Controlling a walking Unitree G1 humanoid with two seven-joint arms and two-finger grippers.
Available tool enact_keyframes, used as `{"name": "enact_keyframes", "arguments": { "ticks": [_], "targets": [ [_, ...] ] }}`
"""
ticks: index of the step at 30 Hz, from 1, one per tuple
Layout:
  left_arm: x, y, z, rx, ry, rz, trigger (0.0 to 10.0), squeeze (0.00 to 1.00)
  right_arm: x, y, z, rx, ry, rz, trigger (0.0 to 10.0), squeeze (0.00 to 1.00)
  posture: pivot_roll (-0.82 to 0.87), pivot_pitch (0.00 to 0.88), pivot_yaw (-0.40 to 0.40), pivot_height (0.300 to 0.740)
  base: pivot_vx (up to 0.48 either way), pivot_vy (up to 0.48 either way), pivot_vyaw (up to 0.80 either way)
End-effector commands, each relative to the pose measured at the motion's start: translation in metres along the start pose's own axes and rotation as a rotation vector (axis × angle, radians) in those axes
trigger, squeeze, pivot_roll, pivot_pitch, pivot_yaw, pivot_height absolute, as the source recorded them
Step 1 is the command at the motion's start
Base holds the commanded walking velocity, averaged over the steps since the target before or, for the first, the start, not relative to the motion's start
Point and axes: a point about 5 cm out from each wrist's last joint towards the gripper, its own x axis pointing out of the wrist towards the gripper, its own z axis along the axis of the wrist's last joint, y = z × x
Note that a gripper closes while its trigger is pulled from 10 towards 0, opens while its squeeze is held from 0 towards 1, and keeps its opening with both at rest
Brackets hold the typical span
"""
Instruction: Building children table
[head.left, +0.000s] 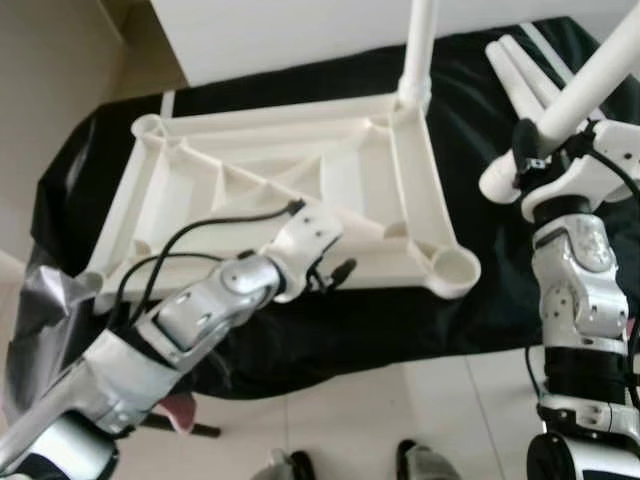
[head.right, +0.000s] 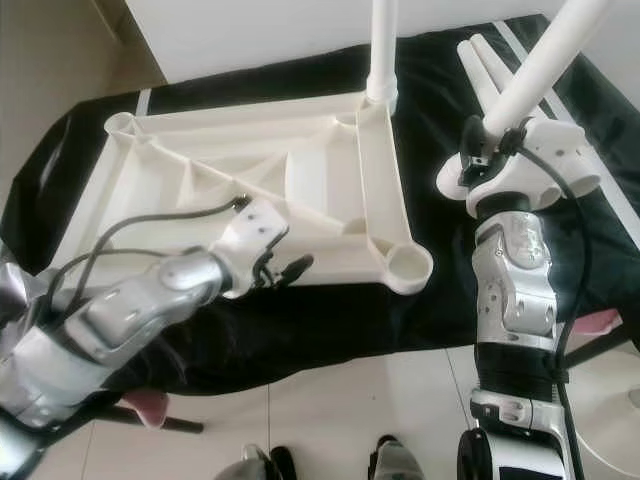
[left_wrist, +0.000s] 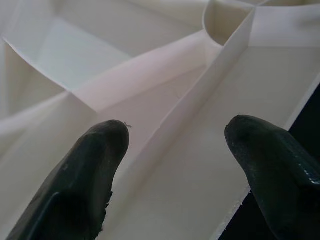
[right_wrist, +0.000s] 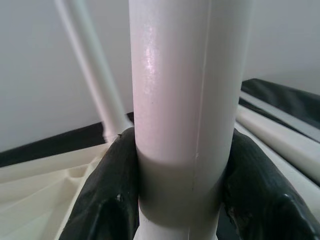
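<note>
Right gripper (right_wrist: 181, 200) clamps table leg (right_wrist: 187, 100), top cropped.

Soft even daylight, mild overall blur, wrist views softly focused up close

The upturned tabletop (head.left: 300, 180) looks like cream moulded plastic, smooth and matt. Under it, the black cloth (head.left: 500, 290) is soft with a faint sheen. The leg (right_wrist: 187, 100) in my right gripper (right_wrist: 182, 200) is glossy smooth plastic with a seam line. My left gripper (left_wrist: 180, 165) fingers are matt black rubber.
</note>
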Motion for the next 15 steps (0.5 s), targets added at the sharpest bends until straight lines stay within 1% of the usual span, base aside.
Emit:
{"name": "enact_keyframes", "arguments": {
  "ticks": [1, 3, 6, 7, 8, 9, 10, 12, 13, 14, 15],
  "targets": [
    [-0.022, -0.040, -0.028, -0.037, 0.132, -0.867, 10.0, 0.00, 0.000, 0.007, -0.004, 0.021, 0.013, 0.043, 10.0, 0.00, -0.06, 0.183, 0.095, 0.740, 0.000, 0.000, 0.00],
    [-0.024, -0.038, -0.028, -0.035, 0.137, -0.862, 10.0, 0.00, 0.000, 0.009, -0.005, 0.021, 0.015, 0.052, 10.0, 0.00, -0.06, 0.183, 0.095, 0.740, 0.000, 0.000, 0.00],
    [-0.025, -0.032, -0.032, 0.030, 0.169, -0.825, 10.0, 0.00, 0.001, 0.014, -0.007, 0.023, 0.021, 0.084, 10.0, 0.00, -0.06, 0.168, 0.079, 0.740, 0.000, 0.000, 0.00],
    [-0.024, -0.028, -0.034, 0.056, 0.192, -0.801, 10.0, 0.00, 0.002, 0.017, -0.008, 0.025, 0.022, 0.097, 10.0, 0.00, -0.06, 0.165, 0.076, 0.740, 0.000, 0.000, 0.00],
    [-0.024, -0.028, -0.034, 0.056, 0.192, -0.801, 10.0, 0.00, 0.002, 0.017, -0.008, 0.025, 0.022, 0.097, 10.0, 0.00, -0.06, 0.165, 0.076, 0.740, 0.000, 0.000, 0.00],
    [-0.024, -0.024, -0.035, 0.084, 0.202, -0.780, 10.0, 0.00, 0.003, 0.020, -0.008, 0.027, 0.021, 0.109, 10.0, 0.00, -0.06, 0.165, 0.076, 0.740, 0.000, 0.000, 0.00],
    [-0.022, -0.019, -0.033, 0.089, 0.199, -0.741, 10.0, 0.00, 0.003, 0.024, -0.008, 0.031, 0.019, 0.129, 10.0, 0.00, -0.06, 0.145, 0.066, 0.740, 0.000, 0.000, 0.00],
    [-0.021, -0.017, -0.031, 0.077, 0.191, -0.724, 10.0, 0.00, 0.003, 0.025, -0.009, 0.033, 0.018, 0.136, 10.0, 0.00, -0.06, 0.145, 0.066, 0.740, 0.000, 0.000, 0.00],
    [-0.013, -0.010, -0.019, 0.045, 0.114, -0.632, 10.0, 0.00, 0.002, 0.031, -0.009, 0.040, 0.015, 0.169, 10.0, 0.00, -0.06, 0.137, 0.063, 0.740, 0.000, 0.000, 0.00],
    [-0.013, -0.010, -0.019, 0.045, 0.114, -0.632, 10.0, 0.00, 0.002, 0.031, -0.009, 0.040, 0.015, 0.169, 10.0, 0.00, -0.06, 0.137, 0.063, 0.740, 0.000, 0.000, 0.00],
    [-0.004, -0.004, -0.005, -0.030, 0.030, -0.536, 10.0, 0.00, 0.000, 0.035, -0.011, 0.042, 0.016, 0.189, 10.0, 0.00, -0.06, 0.130, 0.059, 0.740, 0.000, 0.000, 0.00]
  ]
}}
